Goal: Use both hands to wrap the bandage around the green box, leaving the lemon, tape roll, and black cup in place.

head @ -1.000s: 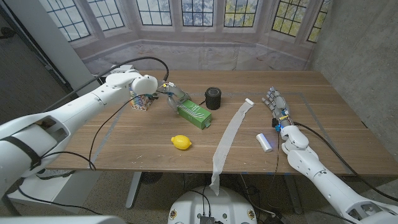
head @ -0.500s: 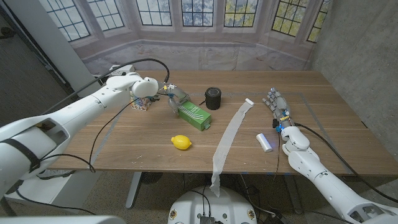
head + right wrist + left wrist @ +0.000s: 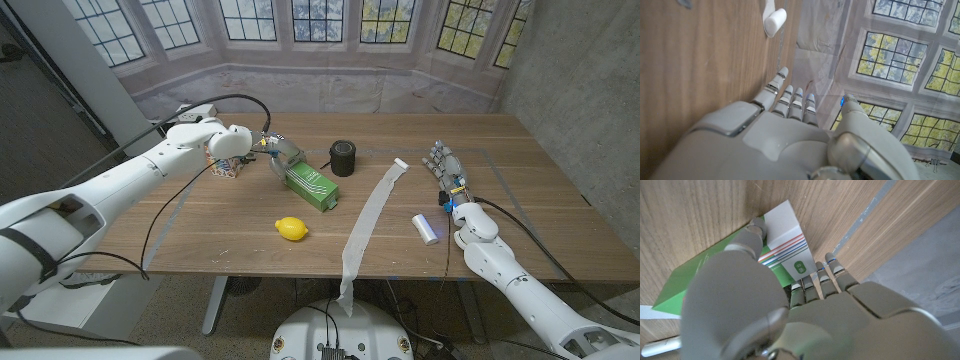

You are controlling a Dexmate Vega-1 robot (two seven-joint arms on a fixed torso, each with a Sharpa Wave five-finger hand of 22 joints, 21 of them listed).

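Green and white, the box (image 3: 312,185) lies flat on the wooden tabletop (image 3: 520,215), left of centre, with its long side running diagonally. The left robot hand (image 3: 280,156) grips its far end: in the left wrist view the thumb (image 3: 751,239) presses the white end of the box (image 3: 740,270) while the other fingers (image 3: 821,277) curl round the opposite side.

Several things crowd that corner. A black cup (image 3: 343,157) stands just beside the box, to its right and a little farther back. A small patterned cube (image 3: 226,164) sits close behind the left arm's wrist, and a black cable (image 3: 175,205) trails across the wood on that side. A lemon (image 3: 291,228) lies nearer the front edge, apart from the box.

A white bandage (image 3: 368,220) stretches in a long strip from mid-tabletop to the front edge, where its tail hangs over; its rolled far end (image 3: 774,21) shows in the right wrist view. It lies well apart from the box. A small white tape roll (image 3: 425,228) rests between the bandage and the right arm.

The right robot hand (image 3: 444,165) holds nothing, its fingers extended and apart, to the right of the bandage.
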